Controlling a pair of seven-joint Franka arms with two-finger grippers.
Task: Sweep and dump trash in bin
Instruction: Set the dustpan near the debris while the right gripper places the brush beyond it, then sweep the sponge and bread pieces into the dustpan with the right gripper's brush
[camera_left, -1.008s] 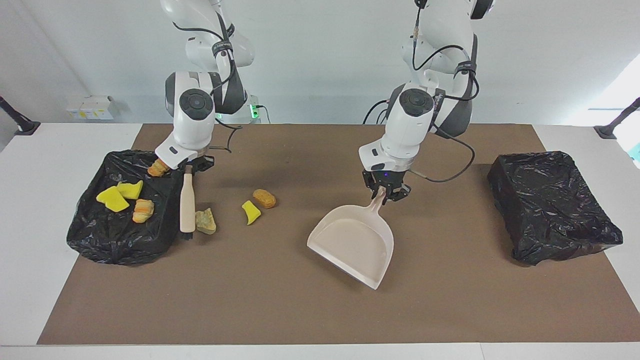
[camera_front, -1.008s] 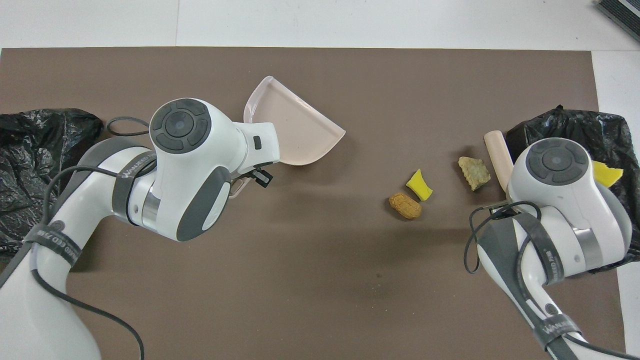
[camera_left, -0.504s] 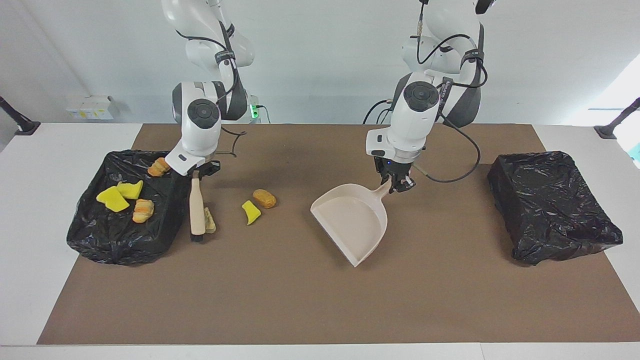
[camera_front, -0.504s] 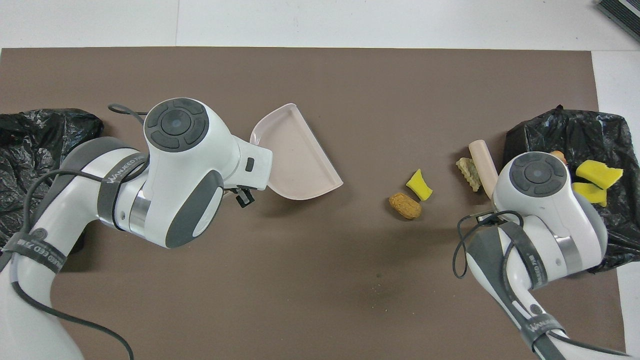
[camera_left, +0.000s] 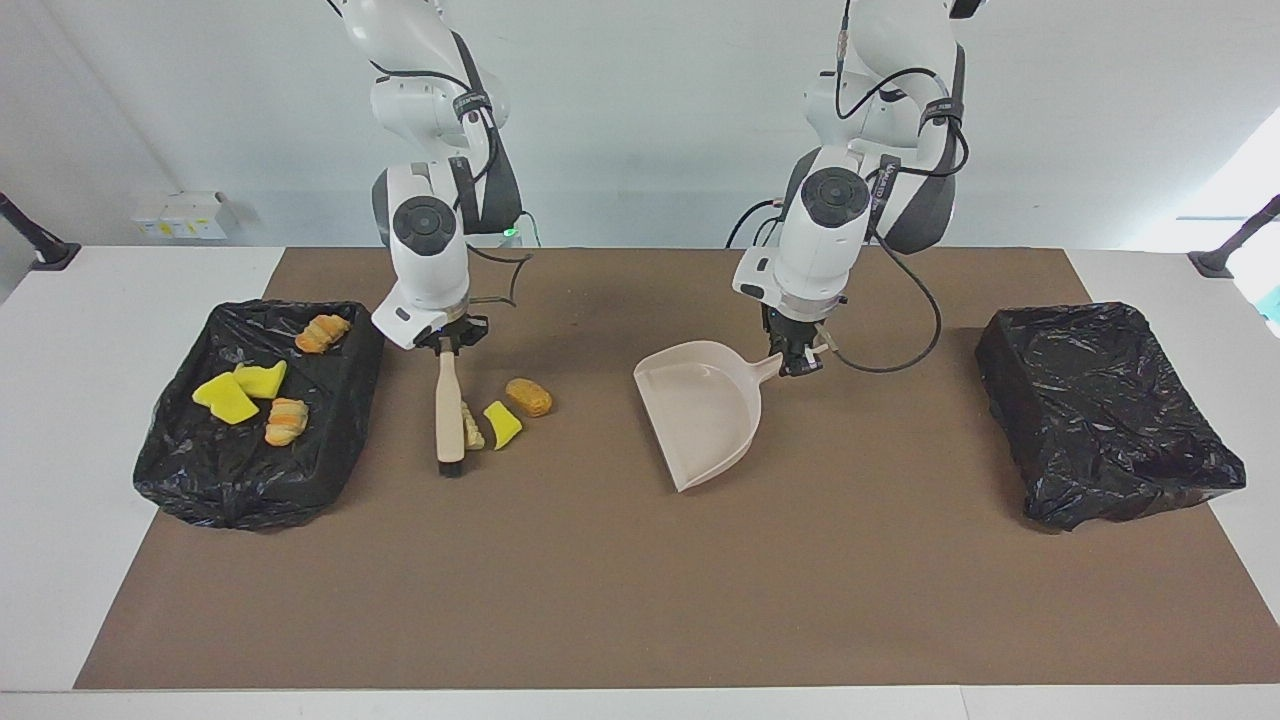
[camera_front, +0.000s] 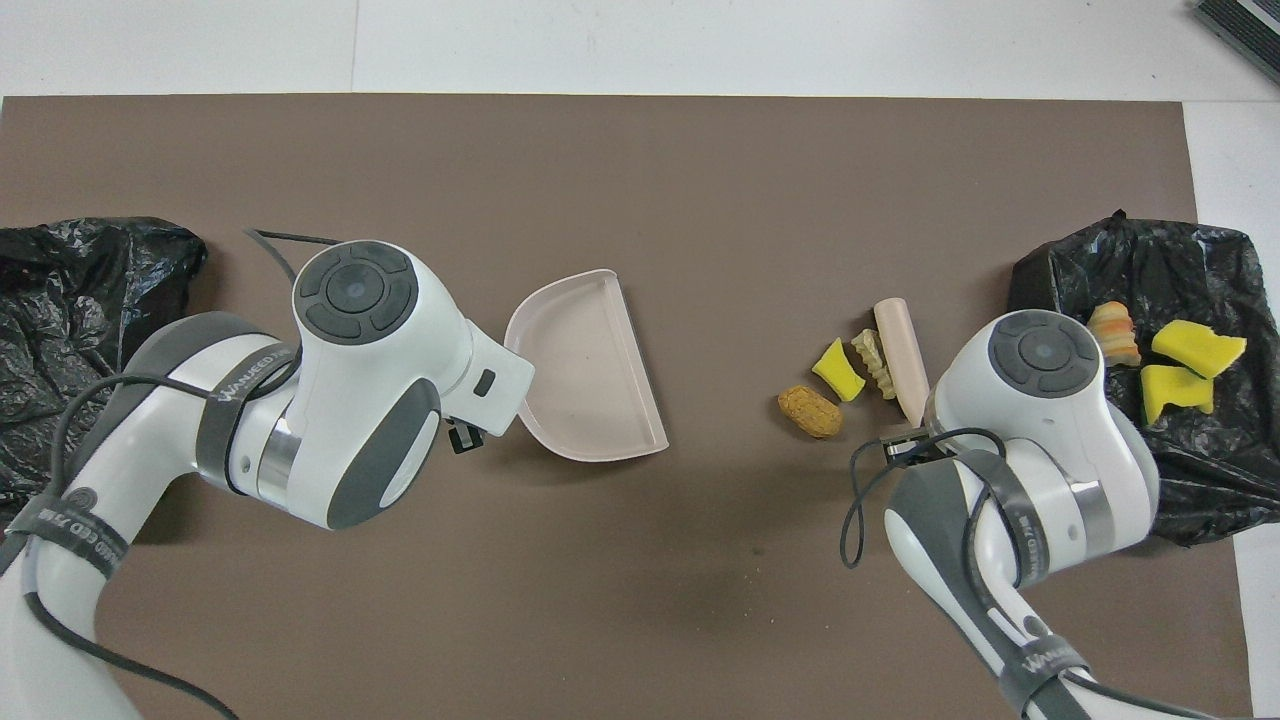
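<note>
Bench: brown mat (camera_left: 600, 580), a black-lined bin (camera_left: 1105, 420) at each end.
Left jaws (camera_left: 795, 362): clenched on dustpan (camera_left: 705, 415) handle.
Right jaws (camera_left: 447, 345): clenched on brush (camera_left: 449, 415).
Trash (camera_left: 503, 422): three chunks beside brush; four in bin at right arm's end.

Count of items on the table, by kind.

Trash chunks: seven. Three lie loose on the brown mat (camera_left: 620, 600): one yellow wedge (camera_left: 502, 424), one orange-brown lump (camera_left: 529, 397), one pale tan ridged lump (camera_left: 471, 428). Four lie in a black-lined bin (camera_left: 330, 450): two yellow wedges (camera_left: 224, 398) (camera_left: 262, 379) and two striped bread-like lumps (camera_left: 285, 421) (camera_left: 322, 333). Black-lined bins: two, the second (camera_left: 1105, 415) at the left arm's end. Dustpans: one (camera_left: 705, 415). Brushes: one (camera_left: 449, 410). Robot arms: two. Mats: one.
</note>
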